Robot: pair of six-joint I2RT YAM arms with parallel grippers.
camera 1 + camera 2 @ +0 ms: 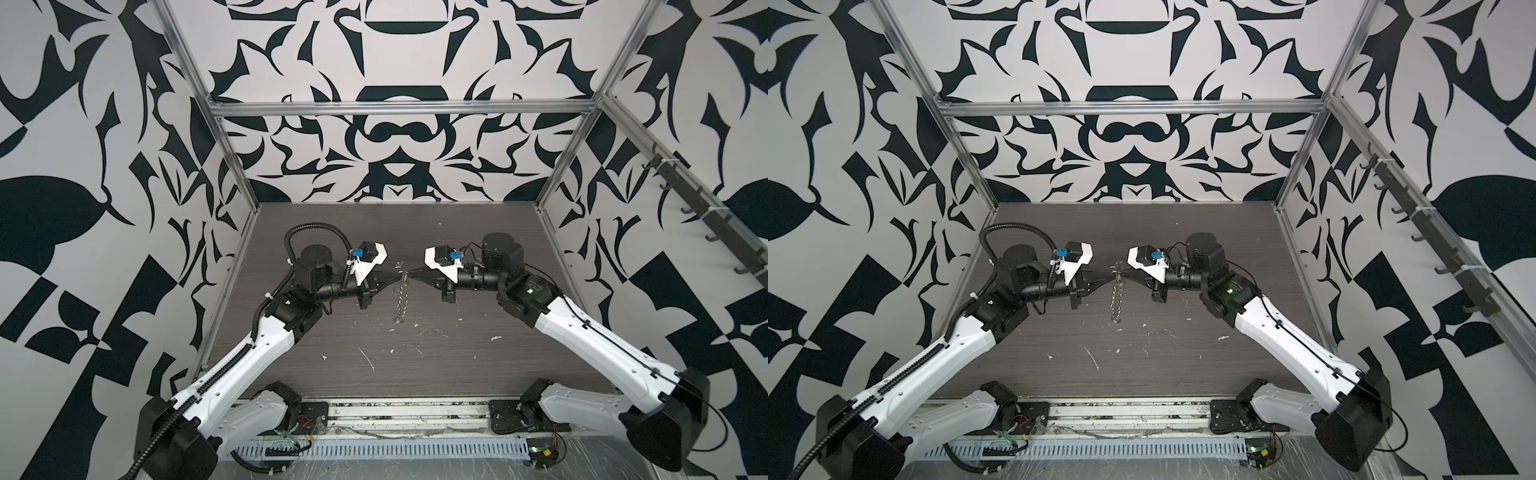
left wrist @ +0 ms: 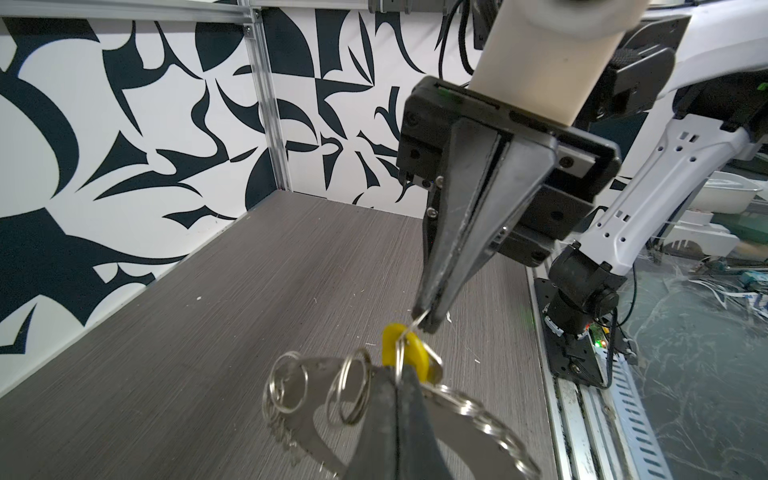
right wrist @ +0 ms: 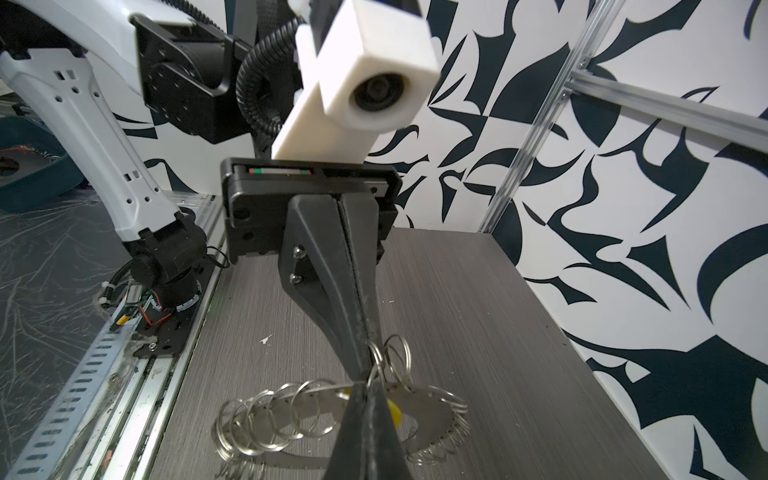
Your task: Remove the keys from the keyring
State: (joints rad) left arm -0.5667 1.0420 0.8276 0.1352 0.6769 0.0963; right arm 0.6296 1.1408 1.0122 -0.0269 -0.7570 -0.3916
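My left pincer (image 1: 400,277) points in from 9 o'clock and my right pincer (image 1: 412,275) from 3 o'clock, their tips almost meeting above the middle of the dark wood-grain counter (image 1: 457,374). Both are shut tight, with the black tapered fingers pressed flat together. Between them hangs the flat grey metal keyring disc (image 1: 401,297). Both top views give it only edge-on, as a narrow glinting strip running from my tips toward 6 o'clock. Whether its low end touches the counter I cannot tell.

The wrist views open it out. In the left wrist view the disc (image 2: 307,419) is a smooth matt plate with a wide hole and a notched, perforated rim, hung with round silver wire split rings (image 2: 286,382). There my right pincer (image 2: 428,322) nips a thin silver wire loop (image 2: 417,328) that threads the yellow plastic-headed key (image 2: 405,351). The glossy head sits just beside my left pincer's tip (image 2: 398,376), and its blade is hidden.

In the right wrist view my left pincer (image 3: 365,370) clamps the disc (image 3: 432,401) at its rim, among the loops. Only a sliver of the key (image 3: 394,413) peeps from behind my right pincer (image 3: 368,386), while the split rings (image 3: 266,415) overlap in a chain along the rim. The yellow shows in the wrist views alone.
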